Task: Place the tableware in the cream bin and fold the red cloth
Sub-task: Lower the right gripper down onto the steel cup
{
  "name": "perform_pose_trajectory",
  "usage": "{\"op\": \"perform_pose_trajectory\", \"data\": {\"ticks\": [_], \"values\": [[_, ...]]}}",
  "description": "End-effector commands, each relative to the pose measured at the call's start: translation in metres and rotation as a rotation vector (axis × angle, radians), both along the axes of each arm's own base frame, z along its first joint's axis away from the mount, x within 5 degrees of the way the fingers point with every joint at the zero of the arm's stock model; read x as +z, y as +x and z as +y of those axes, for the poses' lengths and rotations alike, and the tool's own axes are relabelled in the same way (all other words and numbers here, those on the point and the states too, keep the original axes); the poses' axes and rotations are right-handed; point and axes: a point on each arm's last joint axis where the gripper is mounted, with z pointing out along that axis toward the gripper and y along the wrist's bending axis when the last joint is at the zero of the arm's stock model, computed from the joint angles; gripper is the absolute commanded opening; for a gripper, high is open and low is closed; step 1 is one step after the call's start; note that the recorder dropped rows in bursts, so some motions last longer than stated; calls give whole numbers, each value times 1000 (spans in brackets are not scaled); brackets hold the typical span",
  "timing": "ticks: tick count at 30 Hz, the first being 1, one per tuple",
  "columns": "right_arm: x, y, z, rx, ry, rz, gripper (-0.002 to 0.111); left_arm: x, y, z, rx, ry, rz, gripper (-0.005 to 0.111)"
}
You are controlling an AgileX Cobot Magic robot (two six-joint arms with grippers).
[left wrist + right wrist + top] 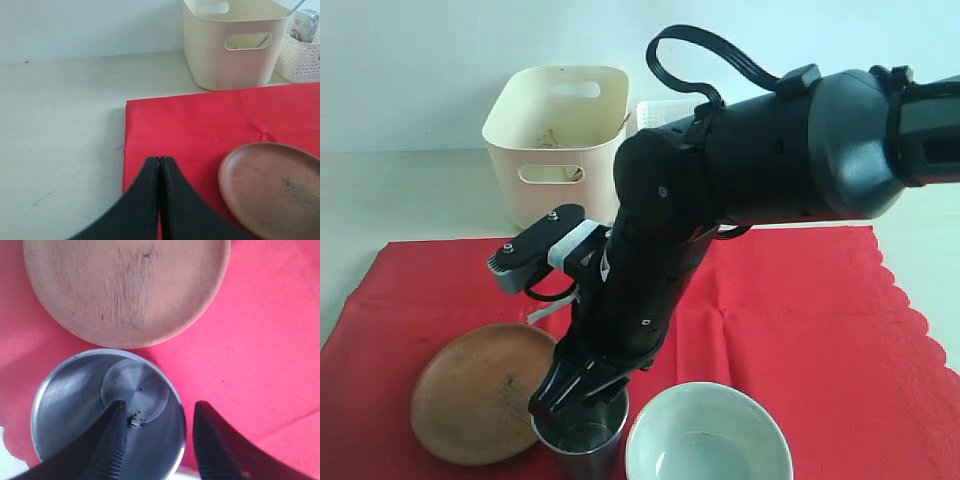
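The right pincer (159, 412) stands half open and straddles the rim of the cup (75, 400). One finger (112, 440) hangs inside the cup and the other outside its wall. Neither seems to press on the steel yet, so nothing is held. The cup sits upright directly beneath the pincer on the cloth (790, 320), with the plate (480, 390) just beside it on one side and the bowl (705, 440) just beside it on the other. The bin (555, 130) stands well apart from the pincer, past the cloth's far edge. The step in hand looks to be taking the cup by its wall. To do it well, I would sink the pincer a little, so the fingers overlap a good depth of wall rather than only the lip. Then close slowly and squarely, since thin smooth steel may slip or swing if pinched at the very rim. Lift straight up until the cup clears the plate's edge and the bowl. Only then carry it toward the bin, keeping it upright, and let go low inside. The left pincer (160, 162) is closed tight on nothing above the cloth, with the plate near it. It is best kept out of the carrying path.
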Motion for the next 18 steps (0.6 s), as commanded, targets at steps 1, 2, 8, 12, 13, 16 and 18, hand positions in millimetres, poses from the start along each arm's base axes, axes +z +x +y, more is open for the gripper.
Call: {"op": "perform_pose_trajectory", "data": {"ticks": [1, 2, 8, 12, 13, 16, 18], "values": [[-1, 0, 1, -4, 7, -3, 42, 0, 0, 0, 4, -4, -7, 0], [-1, 0, 1, -4, 9, -4, 42, 0, 0, 0, 4, -4, -7, 0], [-1, 1, 1, -1, 8, -7, 42, 0, 0, 0, 4, -4, -7, 0], [-4, 1, 2, -1, 3, -2, 42, 0, 0, 0, 4, -4, -7, 0], [-6, 1, 2, -1, -1, 1, 42, 0, 0, 0, 4, -4, -7, 0], [-20, 2, 3, -1, -30, 25, 42, 0, 0, 0, 4, -4, -7, 0], [-30, 3, 4, -2, -47, 39, 42, 0, 0, 0, 4, -4, -7, 0]]}}
